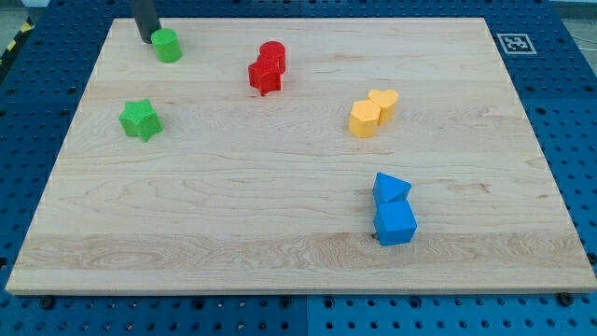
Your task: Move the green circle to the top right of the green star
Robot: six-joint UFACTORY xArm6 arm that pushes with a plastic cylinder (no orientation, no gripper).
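One small, light, rigid green circle [168, 45] will likely slide easily if my tip [146, 40], no pincer and holding nothing, pushes its upper-left side toward the green star [140, 119].

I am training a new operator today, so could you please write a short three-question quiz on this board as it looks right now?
1. True or false: my tip sits at the view's upper left of the green circle, right against it.
2. Which block lies nearest the board's bottom edge? A) the red star B) the blue cube C) the yellow heart
3. Fill in: the green star lies toward the view's ____ of the green circle.

Key: 1 true; 2 B; 3 bottom, slightly left.
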